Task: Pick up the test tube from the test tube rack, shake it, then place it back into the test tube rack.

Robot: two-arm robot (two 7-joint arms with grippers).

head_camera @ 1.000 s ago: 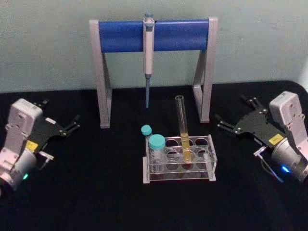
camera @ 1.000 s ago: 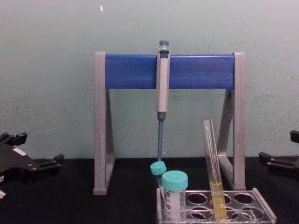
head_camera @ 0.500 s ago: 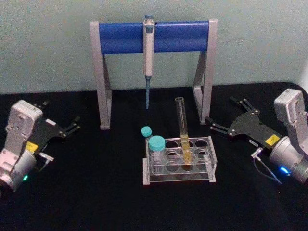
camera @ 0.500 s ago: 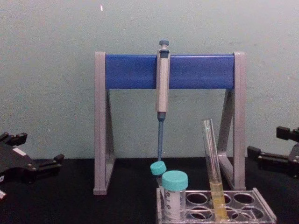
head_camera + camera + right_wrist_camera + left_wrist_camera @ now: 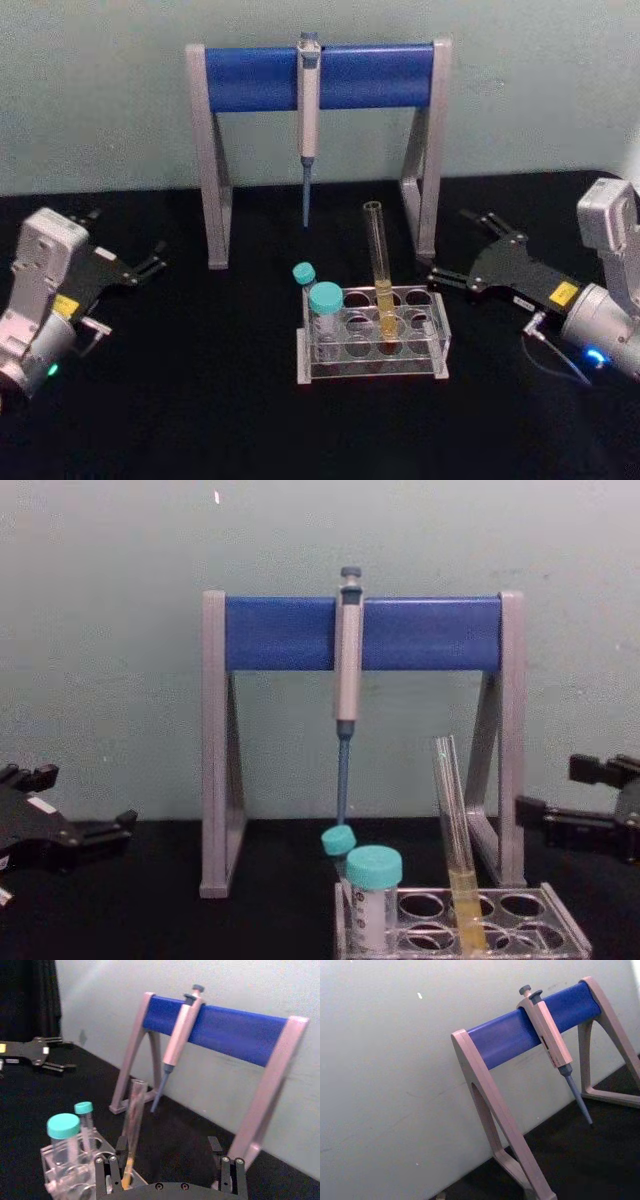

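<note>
The test tube (image 5: 380,265) stands at centre frame in the head view, leaning slightly in a back-row hole of the test tube rack (image 5: 400,362), yellow liquid in its lower part and its open mouth well above the top plate. Two teal-capped vials (image 5: 325,300) share the rack's left end. Behind, a pipette (image 5: 308,110) hangs from the blue bar of the pipette stand (image 5: 250,75).

The right gripper (image 5: 448,247) sits at centre right, near the rack's right end and apart from the tube, its jaws spread wide and aimed toward the glass. In the right wrist view the tube rises just inside one side of that wide gap. The left gripper (image 5: 128,237) is held at lower left above the black surface (image 5: 200,400), well apart, jaws also spread.

The task appears to be at its opening step: the reach for the tube, nothing yet grasped. The next move likely calls for sliding the right jaws around the bare glass above the rack, closing gently, then lifting straight up, clear of the stand's right leg.
</note>
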